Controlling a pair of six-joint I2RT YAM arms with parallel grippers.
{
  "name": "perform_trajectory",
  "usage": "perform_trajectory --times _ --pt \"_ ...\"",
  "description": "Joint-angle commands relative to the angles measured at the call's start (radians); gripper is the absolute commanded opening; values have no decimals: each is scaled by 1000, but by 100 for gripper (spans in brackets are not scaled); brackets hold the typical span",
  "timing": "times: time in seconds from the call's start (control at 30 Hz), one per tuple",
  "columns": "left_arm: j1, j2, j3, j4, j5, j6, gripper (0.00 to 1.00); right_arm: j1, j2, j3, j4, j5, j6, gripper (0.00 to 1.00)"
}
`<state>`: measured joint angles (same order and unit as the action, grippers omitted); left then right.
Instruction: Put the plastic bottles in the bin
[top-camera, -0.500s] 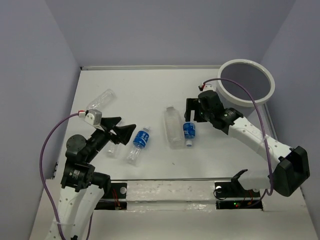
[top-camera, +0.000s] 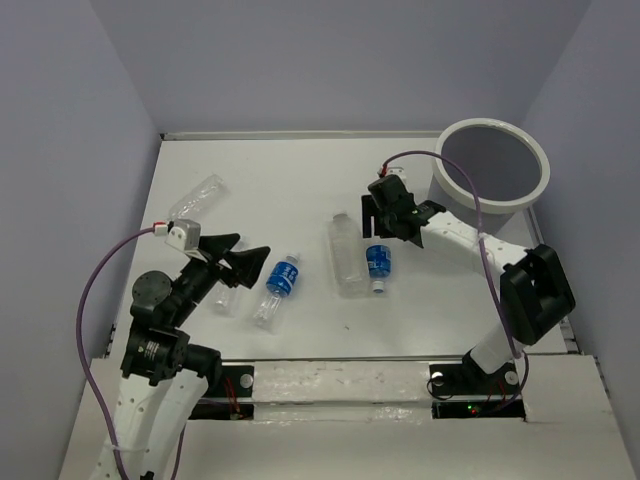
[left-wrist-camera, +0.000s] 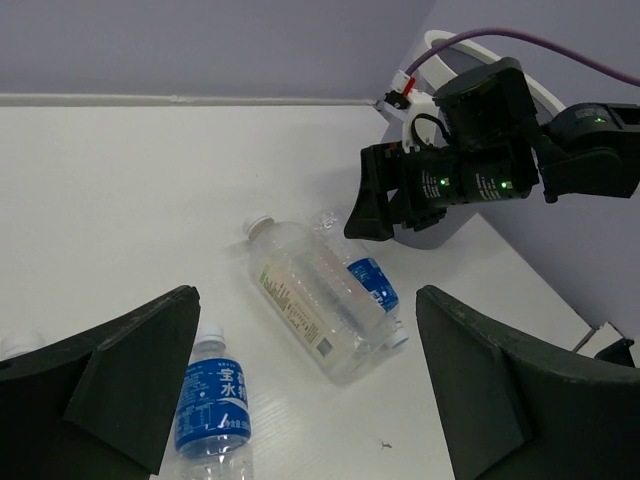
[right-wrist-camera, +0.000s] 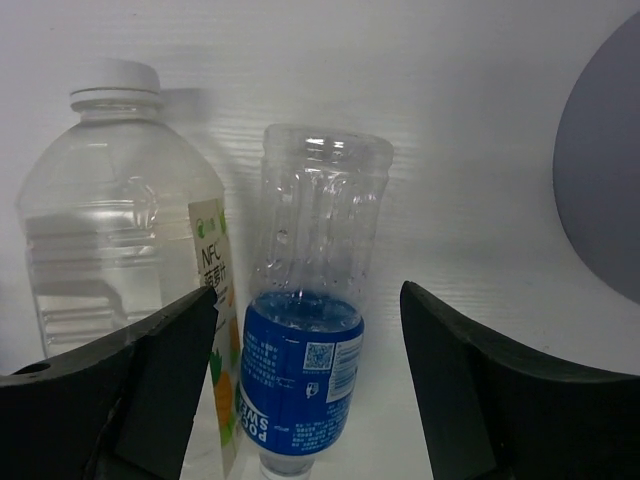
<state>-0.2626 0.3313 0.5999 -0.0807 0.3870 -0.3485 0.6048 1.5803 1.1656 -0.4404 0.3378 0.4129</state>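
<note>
Pick-up stage: the right gripper hangs part-open and empty, a blue-label bottle lying below between its fingers, so it should next descend, close, then carry to the bin at their right; the left gripper gapes empty.

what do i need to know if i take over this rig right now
Left gripper: open, empty, hovering at the left.
Right gripper: open, empty, over the small blue-label bottle, not gripping it.
Wide bottle lies beside that one; second blue-label bottle nearer the left gripper; clear bottle far left; fifth bottle partly hidden under the left gripper.
Bin far right: no bottle shows inside.
Done: nothing. Left: all five bottles.
</note>
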Motion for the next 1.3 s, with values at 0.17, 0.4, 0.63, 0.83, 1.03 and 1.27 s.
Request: perform_trajectory --times 0.17,0.4,0.63,0.83,1.03,1.27 --pt "-7 44 9 6 -14 -7 99 1 150 111 45 112 -39 80" --pt "-6 60 9 7 -5 -7 99 -28 277 173 55 81 -77 79" --pt "-6 71 9 7 -8 -7 99 -37 317 198 63 125 -109 67" --pt "-7 75 11 6 -8 -7 99 -37 180 183 68 155 -158 42" --pt "-4 78 8 7 -8 -7 99 -28 -164 233 113 -78 -216 38" --pt "-1 89 9 4 -5 -7 99 -101 -289 431 250 173 -393 35"
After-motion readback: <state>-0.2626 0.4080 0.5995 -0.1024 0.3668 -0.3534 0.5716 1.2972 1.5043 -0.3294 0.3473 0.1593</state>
